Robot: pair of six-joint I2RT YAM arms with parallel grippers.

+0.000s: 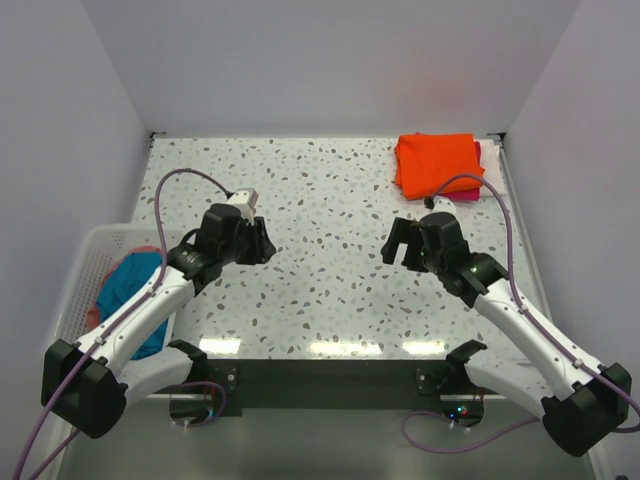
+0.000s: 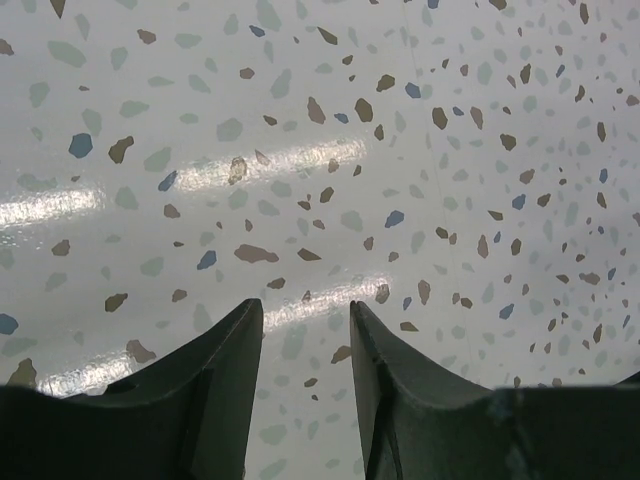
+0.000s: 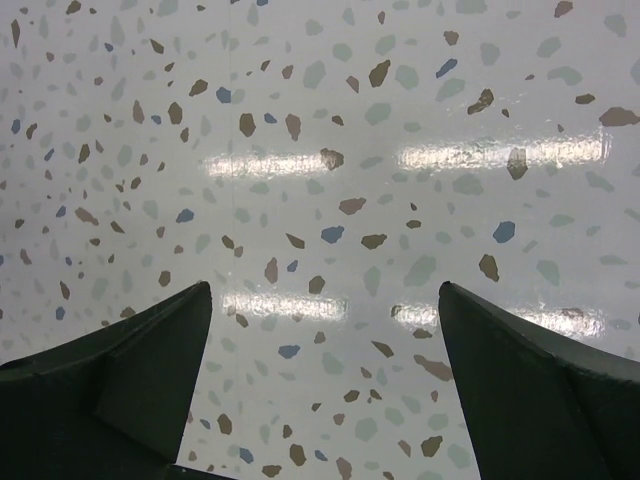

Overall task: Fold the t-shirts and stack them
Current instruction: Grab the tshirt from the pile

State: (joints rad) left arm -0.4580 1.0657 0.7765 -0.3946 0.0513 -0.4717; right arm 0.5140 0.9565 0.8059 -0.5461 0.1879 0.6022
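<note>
My speckled terrazzo table (image 1: 330,290) fills the view. At its left edge stands a white lattice basket (image 1: 85,260) with the teal-blue t-shirt (image 1: 135,285) crumpled inside. In the far right corner the orange t-shirt (image 1: 435,162) lies folded on top of the magenta t-shirt (image 1: 478,190). My right gripper (image 3: 325,290) hangs over bare tabletop, jaws spread wide and empty. My left gripper (image 2: 305,310) does likewise, with a narrower gap and nothing between its jaws.
</note>
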